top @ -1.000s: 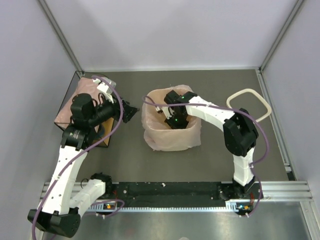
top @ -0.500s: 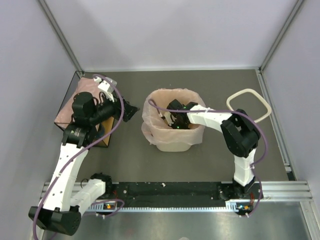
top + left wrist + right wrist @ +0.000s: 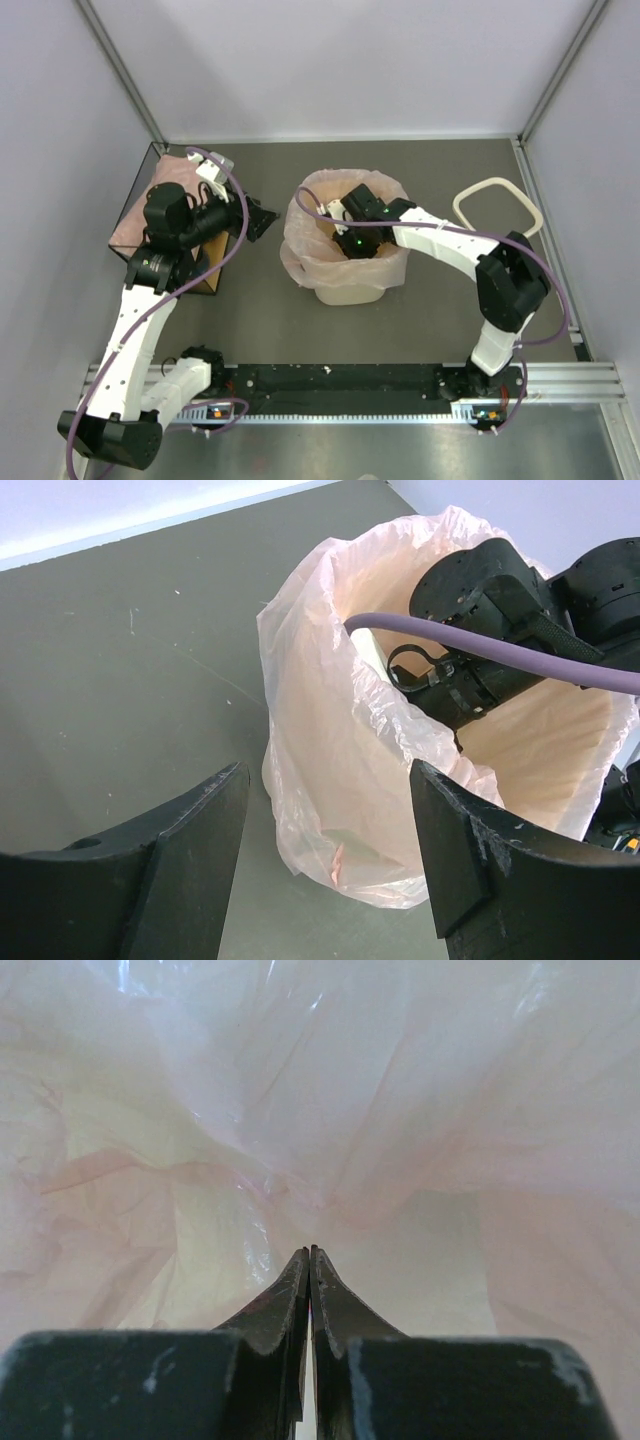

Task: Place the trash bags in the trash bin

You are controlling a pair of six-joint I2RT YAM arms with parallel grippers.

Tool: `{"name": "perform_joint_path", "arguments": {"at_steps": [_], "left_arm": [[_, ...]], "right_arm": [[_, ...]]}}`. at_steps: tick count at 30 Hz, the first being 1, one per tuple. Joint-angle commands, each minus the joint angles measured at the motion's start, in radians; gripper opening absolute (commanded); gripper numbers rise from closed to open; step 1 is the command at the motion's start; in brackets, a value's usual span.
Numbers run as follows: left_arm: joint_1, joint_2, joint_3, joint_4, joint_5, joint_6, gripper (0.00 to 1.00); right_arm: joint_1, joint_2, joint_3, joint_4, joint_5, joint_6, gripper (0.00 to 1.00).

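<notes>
Swung elbow [image 3: 512,285] out to 4 o'clock, right gripper [image 3: 310,1250] clenched inside trash bag [image 3: 300,225] lining trash bin [image 3: 350,293], left gripper [image 3: 268,218] released, apart at 9 o'clock.

no readable text showing, no labels, brand names, numbers or signs appearing on any surface in any of the three views

I see the bin [image 3: 352,293] mid-table [image 3: 250,300], with a bag [image 3: 300,250] in it, the film folded out over the rim. My right pincer [image 3: 310,1252] is down inside the bag. My left pincer [image 3: 262,220] hangs left of the bin, near but apart. Under that arm, at the table's left edge, sits a box [image 3: 135,215]. A loop [image 3: 495,182] lies right of the bin, well apart.
</notes>
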Motion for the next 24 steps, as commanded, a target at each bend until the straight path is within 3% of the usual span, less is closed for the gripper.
{"name": "perform_joint_path", "arguments": {"at_steps": [1, 14, 18, 23, 24], "left_arm": [[0.006, -0.009, 0.0, 0.069, 0.028, -0.007, 0.71], [0.007, -0.021, 0.028, 0.076, 0.021, 0.05, 0.75], [0.007, 0.012, 0.1, 0.041, 0.005, 0.103, 0.78], [-0.023, 0.172, 0.388, -0.289, 0.243, 0.414, 0.75], [-0.061, 0.237, 0.437, -0.359, 0.267, 0.462, 0.76]], "right_arm": [[0.009, -0.043, 0.008, 0.023, -0.012, 0.002, 0.01], [0.011, -0.183, 0.038, 0.066, -0.029, 0.037, 0.06], [0.011, -0.238, 0.08, 0.072, -0.051, 0.032, 0.17], [-0.055, -0.313, 0.207, 0.084, -0.055, 0.136, 0.27], [-0.084, -0.316, 0.227, 0.086, -0.074, 0.169, 0.35]]}}
